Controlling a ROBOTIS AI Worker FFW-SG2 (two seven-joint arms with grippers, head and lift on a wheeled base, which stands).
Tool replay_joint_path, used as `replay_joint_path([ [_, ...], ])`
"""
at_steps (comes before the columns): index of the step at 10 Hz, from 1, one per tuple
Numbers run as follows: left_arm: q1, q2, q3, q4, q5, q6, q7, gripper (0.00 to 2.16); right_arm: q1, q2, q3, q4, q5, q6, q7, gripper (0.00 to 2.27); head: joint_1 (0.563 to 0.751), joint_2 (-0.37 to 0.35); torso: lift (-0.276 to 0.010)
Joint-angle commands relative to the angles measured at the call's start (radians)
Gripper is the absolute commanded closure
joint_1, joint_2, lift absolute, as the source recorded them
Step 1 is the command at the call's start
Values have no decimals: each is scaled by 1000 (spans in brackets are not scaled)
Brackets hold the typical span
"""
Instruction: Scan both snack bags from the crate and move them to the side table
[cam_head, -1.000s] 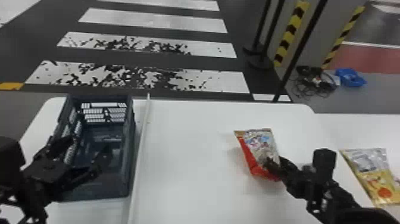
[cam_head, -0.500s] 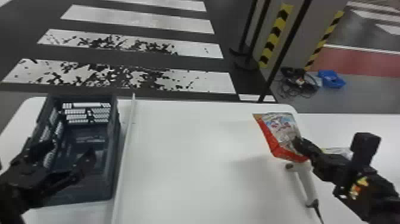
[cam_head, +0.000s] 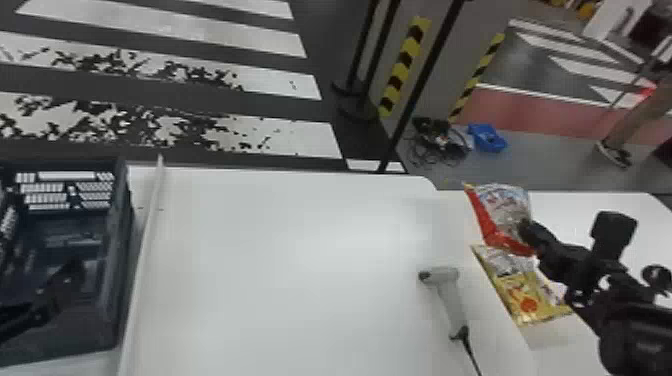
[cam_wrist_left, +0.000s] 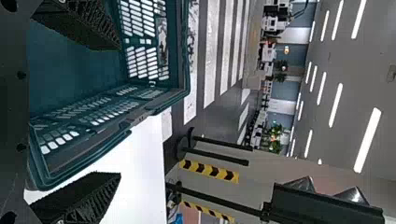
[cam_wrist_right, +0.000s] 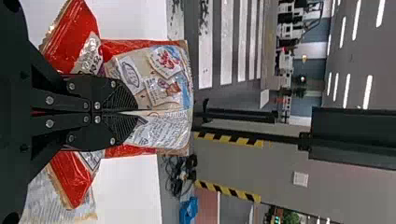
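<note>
My right gripper is at the side table, shut on the red snack bag. In the right wrist view, the right gripper pinches the middle of the red bag. The yellow snack bag lies on the side table just nearer than the red one, partly covered by the arm. At the far left, the left gripper is over the dark crate. In the left wrist view, the left gripper has its fingers wide apart, with the crate wall between them.
A grey handheld scanner lies near the right edge of the main table, its cable running toward the front. A thin raised white strip runs between the crate and the open tabletop. Black posts stand behind the tables.
The right gripper has carried the red bag rightward from the main table to the side table, beside the yellow bag. The head view has turned to the right, and the right arm no longer hides the scanner.
</note>
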Motion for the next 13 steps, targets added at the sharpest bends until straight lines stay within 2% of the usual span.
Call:
replay_joint_path([
  [1,0,-1,-1,4,0,-15,0,19,-28,-47,4,117,24,-48,-43,2240,695,-350,-95],
  [3,0,-1,-3,-1,0,-15,0,19,-62,-76,37,195,90,-124,-133,2243,695,-350,-95],
  [4,0,3,-3,-6,2,-15,0,19,-71,-93,40,212,99,-118,-138,2240,695,-350,-95],
  [5,0,5,-3,-10,2,-15,0,19,-82,-94,53,228,130,-109,-156,2007,695,-350,-95],
  [6,0,8,-3,-15,2,-15,0,19,-74,-91,58,228,131,-109,-178,579,695,-350,-95],
  [7,0,8,-1,-18,3,-15,0,19,-62,-88,60,226,119,-118,-172,-2,695,-350,-95],
  [9,0,6,-3,-18,3,-15,0,19,-23,-74,43,199,90,-152,-173,6,695,-350,-95],
  [10,3,6,-3,-19,3,-15,0,19,37,-56,14,113,48,-158,-170,22,695,-350,-95],
  [13,5,-6,-6,-29,2,-21,2,19,181,82,-23,-240,-64,-57,-158,53,695,-350,-95],
])
